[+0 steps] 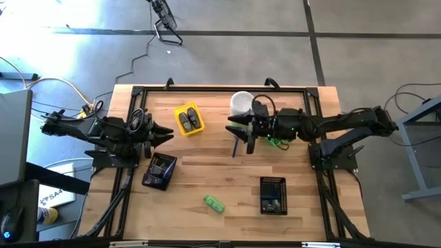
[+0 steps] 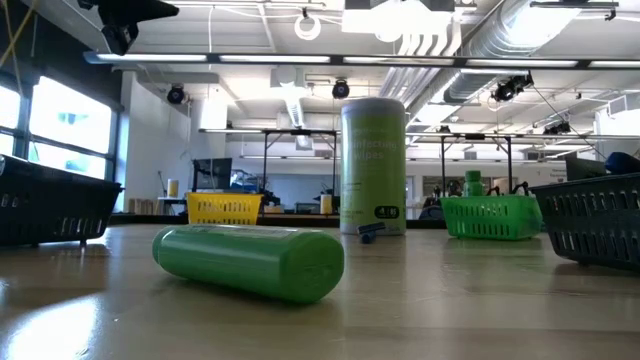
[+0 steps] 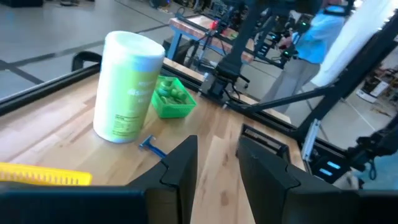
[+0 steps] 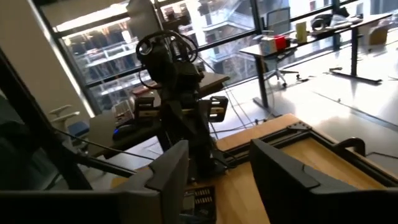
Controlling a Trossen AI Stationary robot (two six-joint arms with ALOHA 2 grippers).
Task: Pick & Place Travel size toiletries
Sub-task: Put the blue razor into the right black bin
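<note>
We judged the step in hand to be a pick by the right hand (image 1: 238, 129), which hovered over the middle of the desk (image 1: 227, 172), its fingers apart with nothing between them. A thin razor (image 1: 235, 147) lay on the wood just beside it, close to the tall pale-green canister (image 1: 241, 103). To do this well, we thought the hand should come straight down over the handle, fingers across its narrow width, and avoid knocking the canister. The left hand (image 1: 165, 134) waited at the left side, fingers parted, nothing in them.

Nearest the front edge lay a green bottle (image 1: 213, 203) on its side, between two black mesh trays (image 1: 273, 195). Farther back sat the yellow tray (image 1: 188, 118) holding dark oval pieces, and the green tray (image 3: 174, 99) of small green bottles. The planks were pale wood. Beyond stood a bright workshop, with a person in blue (image 3: 311, 50) among other rigs
</note>
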